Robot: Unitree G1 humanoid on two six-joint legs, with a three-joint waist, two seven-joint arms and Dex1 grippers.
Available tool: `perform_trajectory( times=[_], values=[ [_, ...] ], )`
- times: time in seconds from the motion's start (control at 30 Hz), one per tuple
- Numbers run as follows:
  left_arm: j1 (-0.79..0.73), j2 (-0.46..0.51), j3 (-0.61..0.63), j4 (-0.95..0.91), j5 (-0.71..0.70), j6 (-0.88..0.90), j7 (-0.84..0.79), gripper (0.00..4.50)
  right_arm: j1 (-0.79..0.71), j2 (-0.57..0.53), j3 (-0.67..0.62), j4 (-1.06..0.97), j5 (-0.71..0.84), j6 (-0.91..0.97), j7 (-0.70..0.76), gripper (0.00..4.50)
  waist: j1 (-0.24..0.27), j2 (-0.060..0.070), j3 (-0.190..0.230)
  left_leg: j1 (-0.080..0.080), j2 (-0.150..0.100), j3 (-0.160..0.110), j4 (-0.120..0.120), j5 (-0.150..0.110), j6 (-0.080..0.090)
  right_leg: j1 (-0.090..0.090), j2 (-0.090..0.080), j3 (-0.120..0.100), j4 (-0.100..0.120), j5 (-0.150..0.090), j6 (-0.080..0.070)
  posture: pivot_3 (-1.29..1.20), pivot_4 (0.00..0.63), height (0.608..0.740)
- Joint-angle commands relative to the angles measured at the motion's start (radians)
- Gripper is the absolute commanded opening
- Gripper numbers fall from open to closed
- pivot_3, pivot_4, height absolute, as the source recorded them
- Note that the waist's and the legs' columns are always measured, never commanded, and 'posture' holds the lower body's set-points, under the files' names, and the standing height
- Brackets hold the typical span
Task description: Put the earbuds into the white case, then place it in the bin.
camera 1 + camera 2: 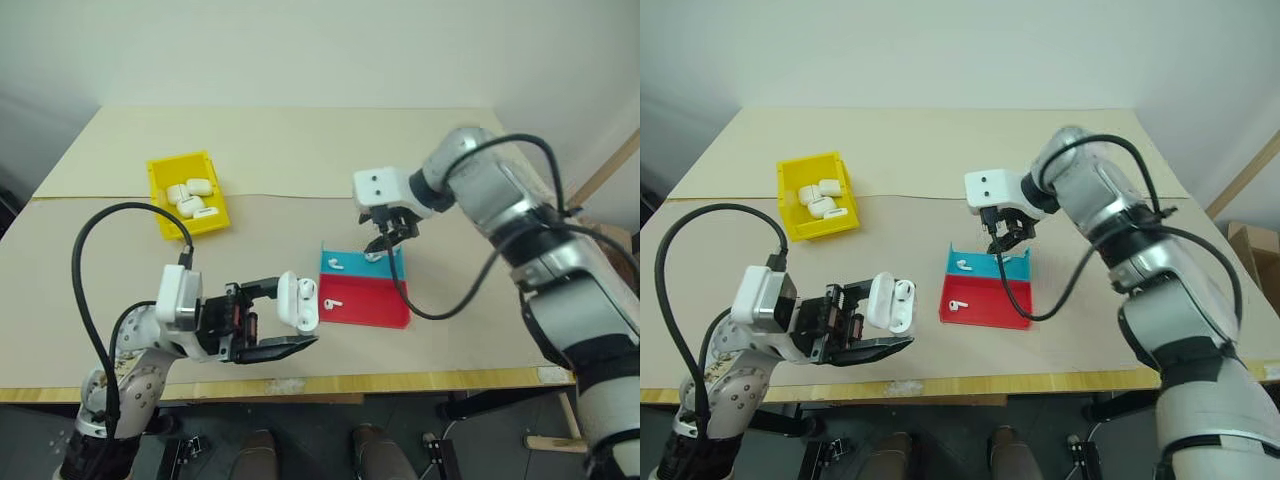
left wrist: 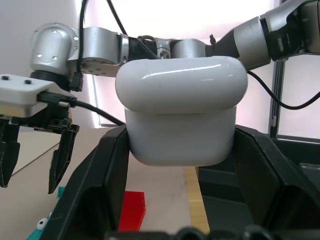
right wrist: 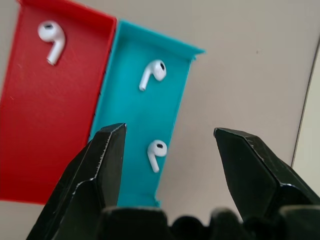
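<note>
Tan tabletop against a plain white wall. My left gripper (image 1: 285, 322) is clamped on the white case (image 1: 298, 301), lid flipped up, held near the table's front edge. My right gripper (image 3: 167, 150), jaws spread and empty, hangs over the teal half of the tray (image 1: 390, 313). Directly between its fingertips lies one earbud (image 3: 155, 153), stem running roughly along the tray's length; a second lies beyond it, a third on the red half. Right arm is clearly nearer. Yellow bin (image 1: 160, 213) sits well off to my left, already holding other cases.

Bare table (image 1: 300, 150) lies open around the tray (image 1: 365, 300), whose low walls flank the earbuds (image 3: 153, 73).
</note>
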Motion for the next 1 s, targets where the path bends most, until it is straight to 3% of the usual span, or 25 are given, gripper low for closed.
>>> perform_trajectory(
  times=[0.03, 0.37, 1.0],
  values=[
    [0.007, 0.005, 0.011, -0.045, -0.01, -0.007, 0.005, 2.82, -0.059, 0.056, 0.015, 0.184, -0.082, -0.115, -0.012, 3.33, 0.002, 0.0, 0.0, 0.0, 0.0, 0.0, 0.0, 0.0, 0.0, 0.0, 0.0, 0.0, 0.0, 0.0, 0.0, 0.0, 0.15, 0.74],
    [0.071, 0.006, 0.019, -0.099, -0.017, -0.016, 0.026, 2.82, -0.129, 0.184, 0.008, 0.483, -0.231, -0.252, -0.073, 3.33, -0.001, 0.002, 0.001, 0.0, 0.0, 0.0, 0.0, 0.0, 0.0, -0.001, 0.0, 0.0, 0.001, 0.0, 0.0, 0.0, 0.15, 0.74],
    [0.081, 0.004, 0.021, -0.096, -0.003, -0.035, 0.038, 2.82, -0.099, 0.233, -0.04, 0.573, -0.328, -0.306, -0.193, 3.33, -0.02, 0.003, 0.002, 0.0, 0.0, 0.0, 0.0, 0.0, 0.0, -0.001, 0.0, 0.0, 0.003, 0.0, 0.0, 0.0, 0.15, 0.74]
  ],
)
